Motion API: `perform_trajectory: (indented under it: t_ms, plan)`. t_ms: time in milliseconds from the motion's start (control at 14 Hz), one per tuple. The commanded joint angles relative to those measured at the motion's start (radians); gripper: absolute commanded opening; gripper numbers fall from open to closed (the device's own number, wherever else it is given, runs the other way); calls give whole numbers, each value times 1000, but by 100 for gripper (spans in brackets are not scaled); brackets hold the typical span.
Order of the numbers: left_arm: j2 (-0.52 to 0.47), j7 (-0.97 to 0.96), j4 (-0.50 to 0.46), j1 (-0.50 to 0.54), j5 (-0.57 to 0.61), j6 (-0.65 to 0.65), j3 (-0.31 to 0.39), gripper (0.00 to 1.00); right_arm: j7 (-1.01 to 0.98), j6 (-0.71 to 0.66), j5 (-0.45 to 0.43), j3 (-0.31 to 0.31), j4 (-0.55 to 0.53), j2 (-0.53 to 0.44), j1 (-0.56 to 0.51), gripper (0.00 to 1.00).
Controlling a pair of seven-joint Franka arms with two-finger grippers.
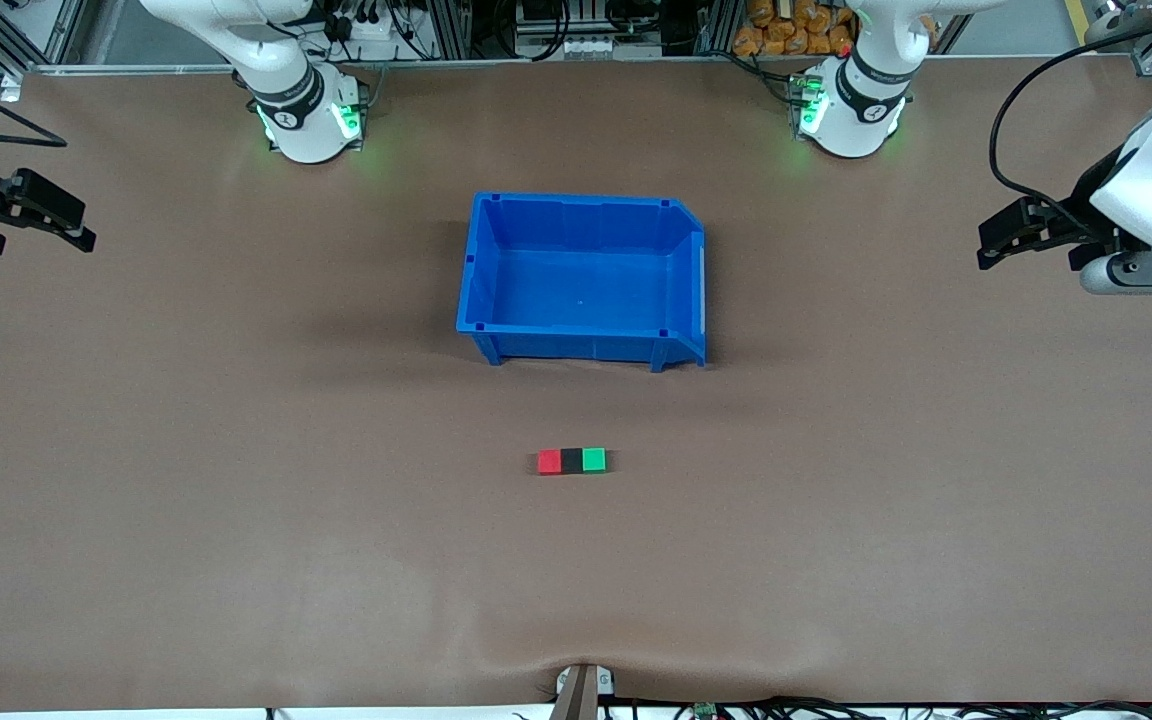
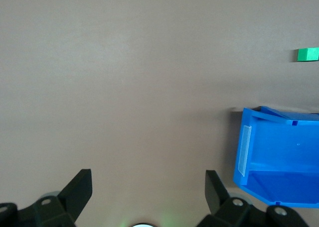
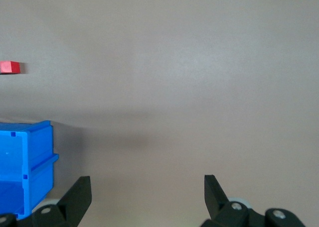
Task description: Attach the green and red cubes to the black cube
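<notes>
You see the red cube (image 1: 549, 461), black cube (image 1: 571, 460) and green cube (image 1: 593, 459) lying in one touching row on the table (image 1: 236, 500), black in the middle, at six o'clock from the blue bin (image 1: 581, 275) (nearer the front camera). The left gripper (image 1: 1001, 243) hangs over its arm's end of the table, at three o'clock from the bin, jaws spread wide and empty. The right gripper (image 1: 71, 225) waits likewise at nine o'clock, wide apart, holding nothing.

Red cube (image 1: 549, 461), black cube (image 1: 571, 460), green cube (image 1: 593, 459) joined, nearer camera than blue bin (image 1: 582, 345).
</notes>
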Motion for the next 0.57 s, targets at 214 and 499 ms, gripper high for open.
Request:
perform_trajectory:
  t_ms: [214,499]
  plan:
    - [5,-4,11,-2,11,23,-6,100,-17,47,-20,1,-34,-30,9,100]
    - [5,-4,9,1,7,24,-6,100,-17,46,-20,1,-34,-30,11,100]
